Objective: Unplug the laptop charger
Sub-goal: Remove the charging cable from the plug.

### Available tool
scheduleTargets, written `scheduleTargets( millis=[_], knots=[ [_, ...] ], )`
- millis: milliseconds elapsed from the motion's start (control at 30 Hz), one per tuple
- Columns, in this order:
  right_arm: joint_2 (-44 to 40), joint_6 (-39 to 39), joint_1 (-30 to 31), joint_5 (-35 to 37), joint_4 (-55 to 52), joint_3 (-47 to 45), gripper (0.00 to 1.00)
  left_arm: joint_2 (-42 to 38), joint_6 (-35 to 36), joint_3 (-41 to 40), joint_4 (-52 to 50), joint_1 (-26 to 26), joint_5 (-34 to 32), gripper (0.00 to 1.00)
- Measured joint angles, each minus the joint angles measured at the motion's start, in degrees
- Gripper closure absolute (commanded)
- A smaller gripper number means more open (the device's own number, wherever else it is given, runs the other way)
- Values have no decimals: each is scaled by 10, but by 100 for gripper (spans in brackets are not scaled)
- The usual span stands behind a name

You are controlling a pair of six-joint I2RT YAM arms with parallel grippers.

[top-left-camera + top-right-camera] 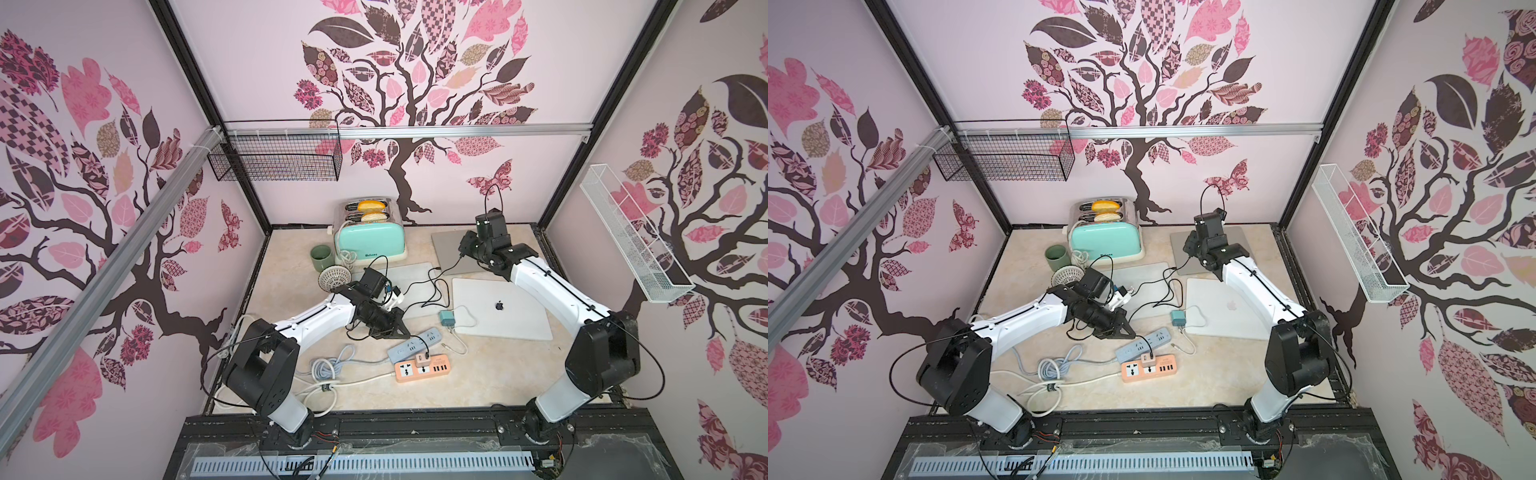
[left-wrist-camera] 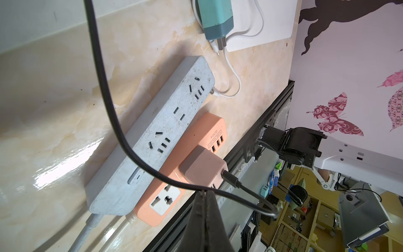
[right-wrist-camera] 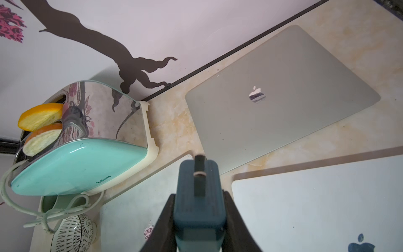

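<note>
Gripping blue plug block [image 3: 197, 220] in right pincer [image 3: 199, 194] | pinching black cable [image 2: 113, 109] shut in left pincer [image 2: 204, 193] | pull straight (no twisting)

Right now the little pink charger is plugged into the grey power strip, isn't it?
No. The little pink charger is plugged into the orange power strip, not the grey power strip beside it; the left wrist view shows this.

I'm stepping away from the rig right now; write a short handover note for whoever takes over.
Left tool: shut, apparently pinching the black cable beside the pink charger.
Right tool: closed on a teal block near the gray laptop.
Done: no unplugging visible; the pink charger sits in the orange power strip, cable attached.
Left to do: pull the charger out.
</note>
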Motion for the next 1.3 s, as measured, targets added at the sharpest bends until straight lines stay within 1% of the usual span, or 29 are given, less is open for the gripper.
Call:
scheduleTargets(
  millis=[67,100,200,267,300,333,433,600,700,767,900,1100,1300],
  knots=[
    [-8,6,0,-3,-9,0,100,-4,1,10,0,0,-4,100],
    [-13,10,-1,-5,-12,0,100,-9,1,16,2,0,-6,95],
    [-34,30,-2,-19,-35,0,100,-38,-3,47,16,0,-19,74],
    [-43,47,-2,-30,-58,3,100,-58,-10,70,43,1,-33,61],
    [-46,55,-2,-37,-69,5,100,-65,-14,80,60,1,-38,58],
    [-48,64,-2,-45,-78,5,100,-68,-20,91,76,2,-42,56],
    [-51,90,-2,-72,-108,4,100,-52,-30,126,114,3,-47,53],
    [-66,122,6,-107,-132,-12,100,18,-76,161,183,3,-35,54],
    [-70,131,16,-120,-138,-15,100,56,-104,171,204,3,-24,56],
    [-69,137,22,-127,-137,-15,100,76,-115,183,211,1,-16,60],
    [-68,147,30,-141,-137,-15,100,97,-134,196,232,-5,-2,61],
    [-65,155,32,-153,-137,-16,100,108,-151,199,256,-16,14,64],
    [-65,160,32,-155,-138,-17,100,149,-156,238,271,-17,22,67]
  ],
)
